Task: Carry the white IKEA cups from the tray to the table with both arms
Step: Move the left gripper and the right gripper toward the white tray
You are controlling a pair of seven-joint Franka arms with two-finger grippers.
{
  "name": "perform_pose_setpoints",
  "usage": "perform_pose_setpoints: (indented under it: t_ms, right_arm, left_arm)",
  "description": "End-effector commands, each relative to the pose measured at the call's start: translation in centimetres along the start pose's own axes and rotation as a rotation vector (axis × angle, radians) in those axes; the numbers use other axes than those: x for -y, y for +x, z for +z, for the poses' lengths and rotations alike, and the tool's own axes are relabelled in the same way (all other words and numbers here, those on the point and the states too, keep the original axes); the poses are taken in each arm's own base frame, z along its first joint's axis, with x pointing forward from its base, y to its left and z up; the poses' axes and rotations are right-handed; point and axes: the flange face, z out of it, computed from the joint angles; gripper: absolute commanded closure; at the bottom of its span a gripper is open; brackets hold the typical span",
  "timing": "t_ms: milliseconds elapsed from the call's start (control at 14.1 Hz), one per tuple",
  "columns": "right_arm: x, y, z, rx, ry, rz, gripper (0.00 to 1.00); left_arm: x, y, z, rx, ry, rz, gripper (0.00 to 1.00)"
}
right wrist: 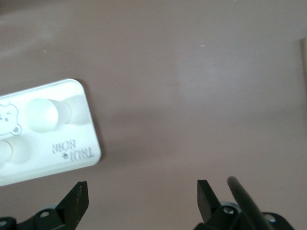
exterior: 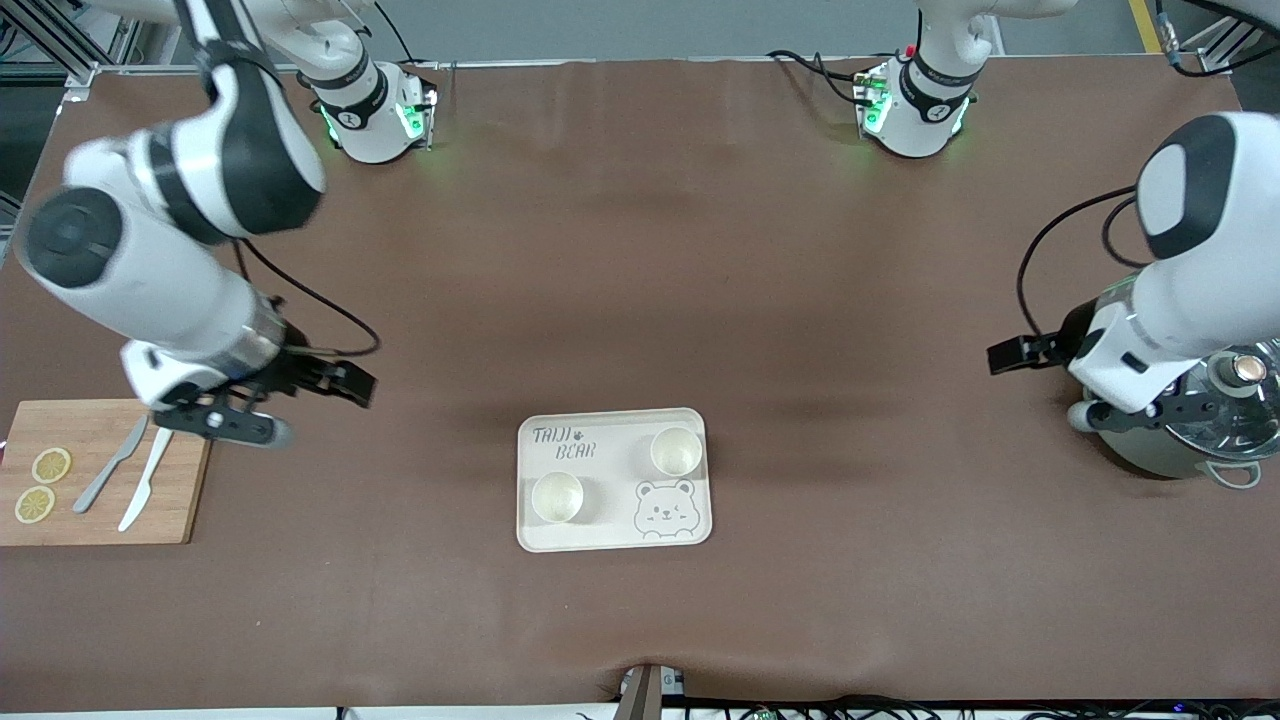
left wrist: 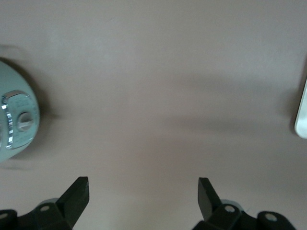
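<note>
Standing upright on the bear-printed tray, both white IKEA cups sit well apart from the empty, spread right gripper and left gripper.

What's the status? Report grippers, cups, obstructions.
Left gripper open, empty, over bare table beside the pot. Right gripper open, empty, by the cutting board. Both cups upright on the bear tray. Nothing blocking.

Left pincer and right pincer both hang spread wide, empty.
</note>
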Motion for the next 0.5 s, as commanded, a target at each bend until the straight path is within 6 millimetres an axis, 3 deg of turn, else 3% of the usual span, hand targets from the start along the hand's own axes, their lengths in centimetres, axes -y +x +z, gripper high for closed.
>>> perform_pose_setpoints:
  t_ms: [0, 212, 425]
  right_arm:
    - [5.1, 0.1, 3.7, -0.033, 0.028, 0.058, 0.0]
    - [9.1, 0.1, 9.0, -0.08, 0.074, 0.072, 0.0]
    - [11.7, 0.0, 12.9, -0.1, 0.096, 0.074, 0.0]
  left_arm:
    - [-3.8, 1.4, 2.3, -0.04, -0.018, -0.076, 0.0]
    - [-8.1, 2.4, 5.6, -0.075, -0.032, -0.177, 0.0]
    - [-12.8, 3.3, 8.0, -0.11, -0.048, -0.271, 0.0]
